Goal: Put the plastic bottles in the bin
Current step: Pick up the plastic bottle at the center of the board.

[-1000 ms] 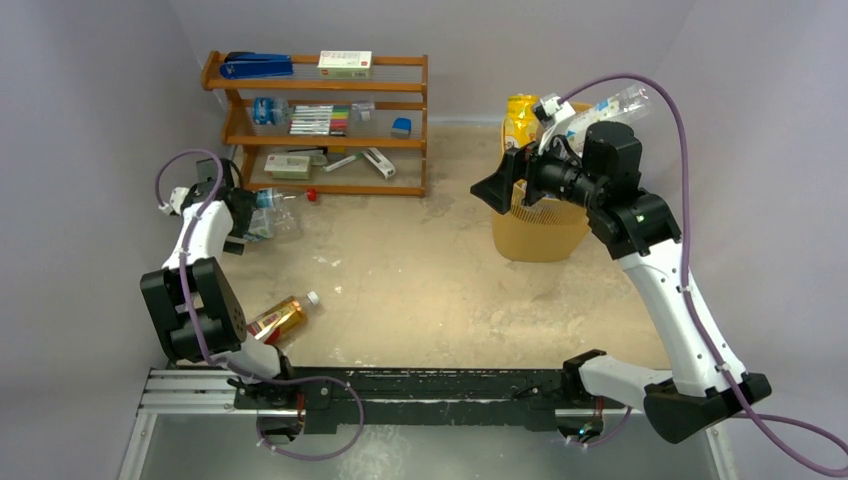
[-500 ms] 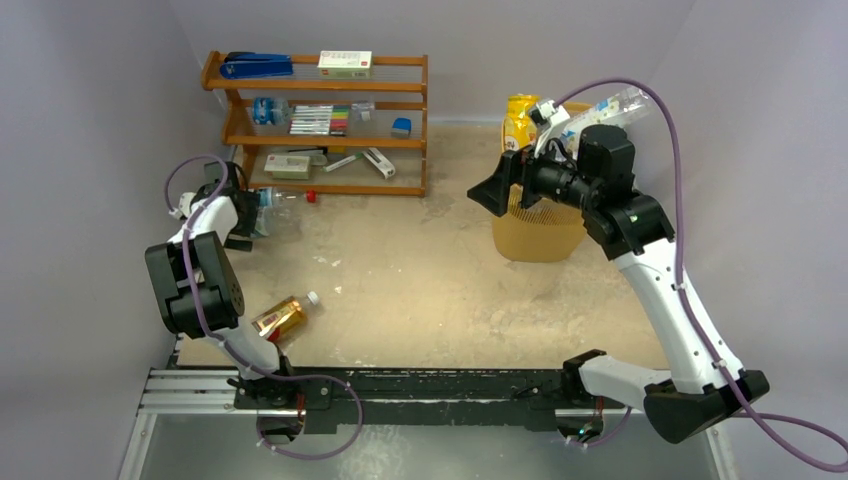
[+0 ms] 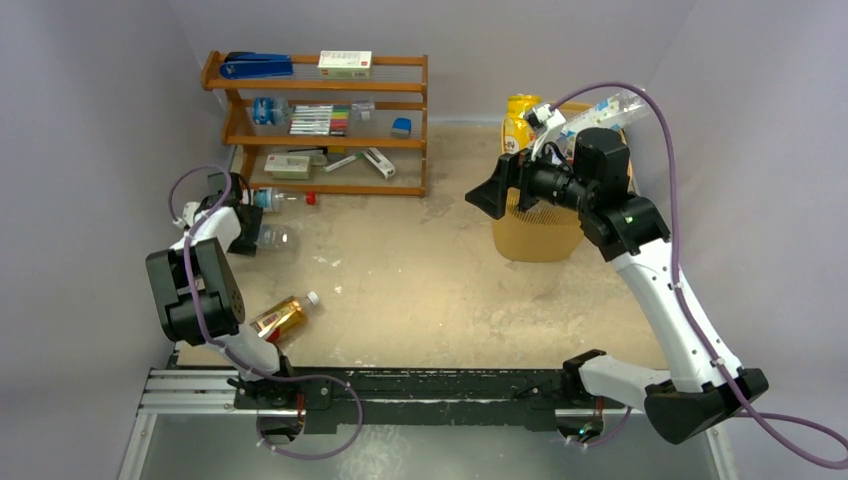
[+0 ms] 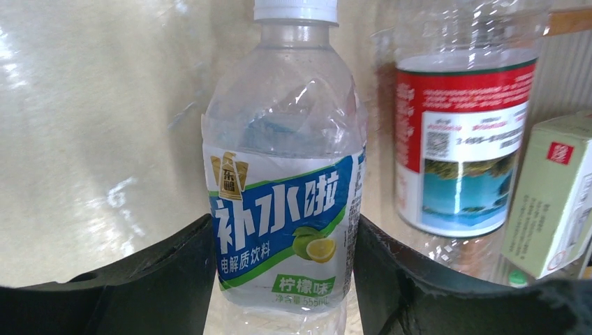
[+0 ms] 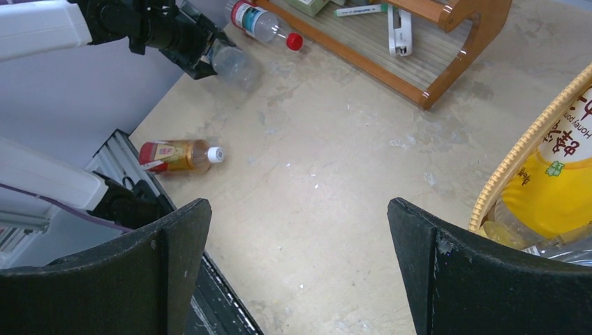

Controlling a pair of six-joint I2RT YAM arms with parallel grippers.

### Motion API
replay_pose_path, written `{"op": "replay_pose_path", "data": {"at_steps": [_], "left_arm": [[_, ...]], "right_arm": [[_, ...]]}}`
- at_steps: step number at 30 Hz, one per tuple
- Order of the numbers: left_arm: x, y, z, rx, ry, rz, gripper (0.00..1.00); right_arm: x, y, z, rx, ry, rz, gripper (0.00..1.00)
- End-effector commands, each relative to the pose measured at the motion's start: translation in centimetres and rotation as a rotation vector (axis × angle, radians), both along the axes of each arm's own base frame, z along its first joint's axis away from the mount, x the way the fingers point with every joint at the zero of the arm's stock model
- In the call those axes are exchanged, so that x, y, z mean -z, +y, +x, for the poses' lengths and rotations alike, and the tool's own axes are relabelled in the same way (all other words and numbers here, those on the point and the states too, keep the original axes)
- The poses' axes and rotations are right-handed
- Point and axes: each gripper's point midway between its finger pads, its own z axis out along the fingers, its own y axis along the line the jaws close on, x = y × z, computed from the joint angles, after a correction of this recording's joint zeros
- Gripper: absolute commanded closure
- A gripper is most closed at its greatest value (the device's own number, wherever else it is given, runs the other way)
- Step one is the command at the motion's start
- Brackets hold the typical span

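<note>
The yellow lattice bin (image 3: 540, 235) is seen heaped above its rim with bottles, a yellow honey-drink bottle (image 3: 520, 118) among them. A clear lemon-labelled bottle (image 4: 286, 139) is clamped by the left gripper (image 4: 283, 230) near the shelf rack (image 3: 330, 95). The right gripper (image 5: 297, 206) is spread wide, gripping nothing, just beside the bin.

blue-label bottle (image 4: 283, 209): base cut off | red-label bottle (image 4: 457, 132): top cut off | bin (image 5: 522, 150): mostly off-frame

Walls (image 3: 90, 100): pale lilac, plain.
Desk (image 3: 420, 290): beige, scuffed, whitish patches.
Rack (image 3: 330, 142): brown wood, three shelves, far-left corner.
Rail (image 3: 190, 390): metal, near edge.
</note>
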Motion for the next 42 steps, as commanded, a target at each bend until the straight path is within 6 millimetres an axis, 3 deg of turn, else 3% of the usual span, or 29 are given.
{"op": "replay_pose_path", "data": {"at_steps": [1,5,11,19,25,36,42], "left_arm": [[-1.4,-0.5,-2.0,0.040,-0.005,0.015,0.40],[-3.1,-2.1,-2.7,0.117,-0.057,0.004,0.43],[-7.4,-6.6,-2.4,0.311,-0.138,0.019,0.42],[-14.4,-15.2,-0.6,0.620,-0.305,0.029,0.42],[-19.8,-23.2,-0.5,0.914,-0.492,0.019,0.40],[-25.0,-37.6,-3.8,1.334,-0.683,-0.020,0.39],[-27.8,-42.5,-7.7,1.550,-0.816,0.075,0.39]], "right_arm": [[-1.9,0.4,-0.5,-0.022,-0.070,0.042,0.00],[-1.7,0.4,-0.6,-0.026,-0.067,0.046,0.00],[-1.4,0.8,-0.8,-0.042,-0.059,0.066,0.00],[-1.4,1.1,-1.1,-0.047,-0.044,0.092,0.00],[-1.2,1.5,-1.2,-0.060,-0.030,0.118,0.00],[-0.6,2.4,-1.2,-0.077,0.013,0.167,0.00],[-1.6,1.0,0.1,0.066,0.024,0.175,0.00]]}}
